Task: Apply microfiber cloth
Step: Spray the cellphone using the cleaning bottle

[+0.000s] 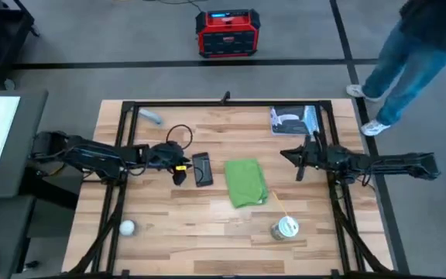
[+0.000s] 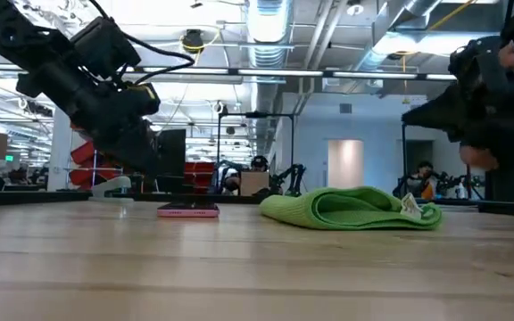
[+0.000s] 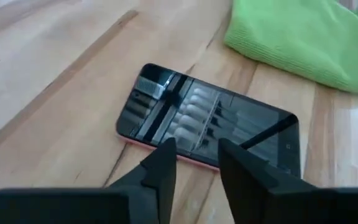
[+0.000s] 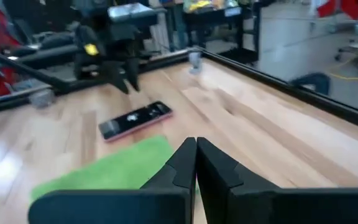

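**Ana:** Green fabric was the anchor, so I placed everything from the microfiber cloth (image 1: 246, 183). It lay folded and flat on the wooden table (image 1: 207, 232), about mid-table, with nothing gripping it.

**Ben:** What sat closest to it?

**Ana:** The black phone (image 1: 202, 169), just beside the cloth on the left arm's side, apart from it, screen up. Lying face up made sense to me, since the glass is probably what the cloth was meant to wipe.

**Ben:** And the grippers?

**Ana:** The left gripper (image 1: 180, 172) hung just past the phone, on the side away from the cloth. Its wrist view showed the fingers (image 3: 160, 174) a narrow gap apart and empty, at the phone's near edge. I judged it was there to steady or mind the phone, not to fetch the cloth.

**Ben:** The other one?

**Ana:** The right gripper (image 1: 298, 161) stood off the cloth's opposite side, near but clear of it and above the table. Its own fingers (image 4: 185, 165) were pressed together, holding nothing. Pointing at the cloth, it looked the likelier arm to pick it up, and it would need to spread those fingers first.

**Ben:** Farther out?

**Ana:** Beyond the right gripper from the cloth, a blue-and-white packet (image 1: 293, 120) rested near the table frame.
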Available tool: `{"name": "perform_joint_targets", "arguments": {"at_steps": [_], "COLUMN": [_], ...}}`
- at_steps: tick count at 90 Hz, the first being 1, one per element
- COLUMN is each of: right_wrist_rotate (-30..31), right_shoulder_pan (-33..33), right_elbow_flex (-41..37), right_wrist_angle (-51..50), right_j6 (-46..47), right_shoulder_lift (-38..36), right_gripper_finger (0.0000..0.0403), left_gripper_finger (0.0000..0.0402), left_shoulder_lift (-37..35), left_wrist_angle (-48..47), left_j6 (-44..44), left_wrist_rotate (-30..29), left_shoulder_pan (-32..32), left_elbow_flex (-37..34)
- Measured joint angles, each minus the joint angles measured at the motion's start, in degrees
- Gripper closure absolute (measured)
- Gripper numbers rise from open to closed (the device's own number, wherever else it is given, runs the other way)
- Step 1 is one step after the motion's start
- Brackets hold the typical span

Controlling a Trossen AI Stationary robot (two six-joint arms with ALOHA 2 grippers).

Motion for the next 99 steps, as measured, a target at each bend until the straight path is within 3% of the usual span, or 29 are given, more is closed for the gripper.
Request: {"name": "perform_joint_targets", "arguments": {"at_steps": [14,31,47,61,83,99], "right_wrist_rotate": [-0.26,-3.87,-6.12,-6.64,-12.55,-13.57], "right_shoulder_pan": [0.0,-0.02,-0.07,-0.44,-1.79,-1.6], "right_elbow_flex": [4.73,16.77,27.45,32.79,34.88,39.7], "right_wrist_angle": [1.37,1.48,-2.09,-0.38,9.95,10.33], "right_j6": [-1.28,-6.43,-5.2,-0.9,3.03,2.99], "right_shoulder_lift": [10.5,26.55,41.48,52.18,61.68,69.44], "right_gripper_finger": [0.0403,0.0403,0.0403,0.0403,0.0403,0.0403], "left_gripper_finger": [0.0296,0.0296,0.0296,0.0296,0.0296,0.0296], "left_shoulder_lift": [0.0,0.0,0.15,1.91,7.47,11.16], "left_wrist_angle": [-2.19,-2.55,-1.74,4.92,24.55,25.98], "left_j6": [-3.61,-6.68,-9.02,-10.39,-9.95,-8.23], "left_wrist_rotate": [0.02,0.02,0.04,0.09,2.68,3.02], "left_shoulder_pan": [2.01,3.18,3.15,3.15,2.18,1.82], "left_elbow_flex": [0.0,0.0,-0.17,-3.69,-9.56,-9.86]}}
